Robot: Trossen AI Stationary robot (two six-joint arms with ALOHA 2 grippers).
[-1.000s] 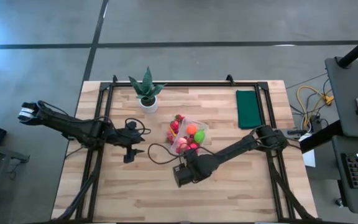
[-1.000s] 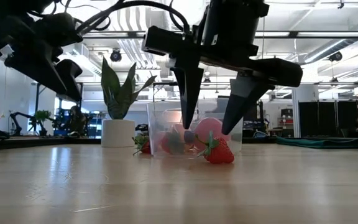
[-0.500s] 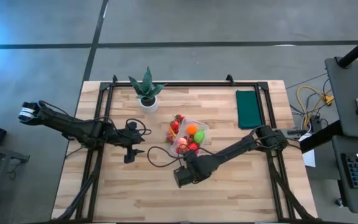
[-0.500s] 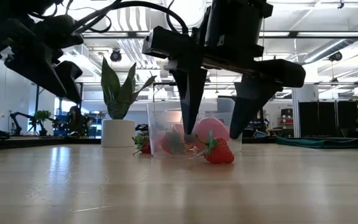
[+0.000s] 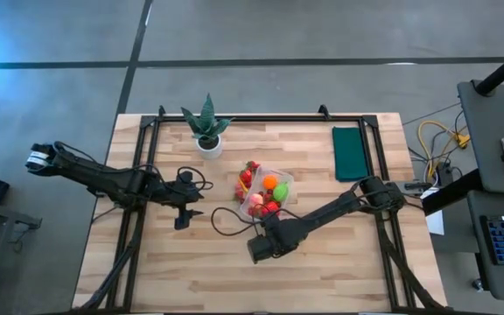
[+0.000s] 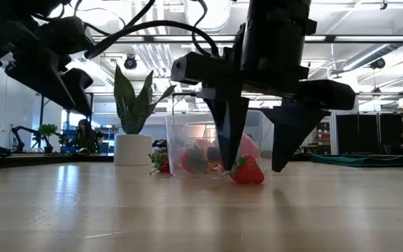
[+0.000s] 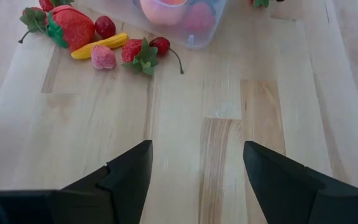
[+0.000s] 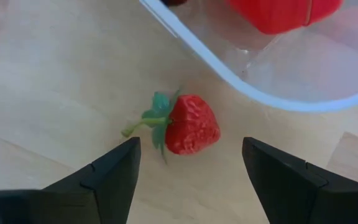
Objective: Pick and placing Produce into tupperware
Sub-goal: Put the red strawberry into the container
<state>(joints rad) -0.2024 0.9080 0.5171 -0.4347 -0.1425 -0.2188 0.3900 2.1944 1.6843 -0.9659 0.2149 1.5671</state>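
The clear tupperware (image 5: 274,185) sits mid-table with red, orange, pink and green produce inside. A red strawberry (image 8: 191,124) with a green stem lies on the wood just outside the tub's near wall (image 8: 241,81); it also shows in the low view (image 6: 247,170). My right gripper (image 6: 256,166) is open and points down. Its fingers stand on either side of the strawberry, close to the table, without touching it. Several more produce pieces (image 7: 101,43) lie on the table left of the tub. My left gripper (image 7: 194,168) is open and hovers left of the tub (image 5: 182,219).
A spiky potted plant in a white pot (image 5: 206,129) stands at the far left of the tub. A dark green cloth (image 5: 350,153) lies flat at the far right. Bare wood stretches along the near side of the table (image 5: 234,280).
My right gripper has come down toward the table, its open fingers dropping around the strawberry near the tub's near wall. The strawberry and tub have stayed in place.
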